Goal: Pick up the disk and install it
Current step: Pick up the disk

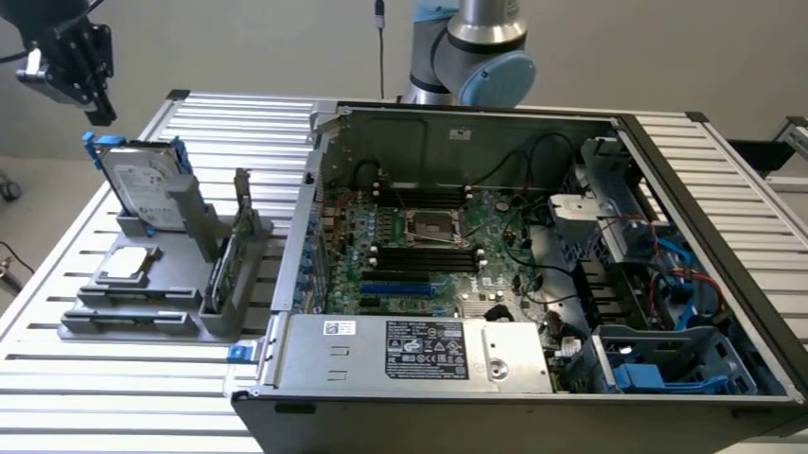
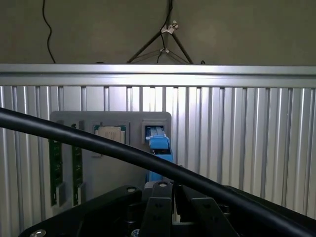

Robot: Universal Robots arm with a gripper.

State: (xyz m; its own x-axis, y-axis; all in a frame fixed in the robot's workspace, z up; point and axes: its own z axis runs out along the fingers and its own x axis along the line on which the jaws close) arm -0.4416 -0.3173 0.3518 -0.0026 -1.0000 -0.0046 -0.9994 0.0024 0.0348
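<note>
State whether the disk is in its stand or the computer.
In the stand: the disk sits upright in the grey holder, outside the case.

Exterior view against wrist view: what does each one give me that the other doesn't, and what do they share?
Exterior view: the open computer case with its motherboard, and the label face of the disk, which stands upright in the grey holder. Wrist view: a black cable crossing the foreground and tripod legs beyond the table edge. Both: the gripper above the disk, the holder, the silver chip and the slatted table.
</note>
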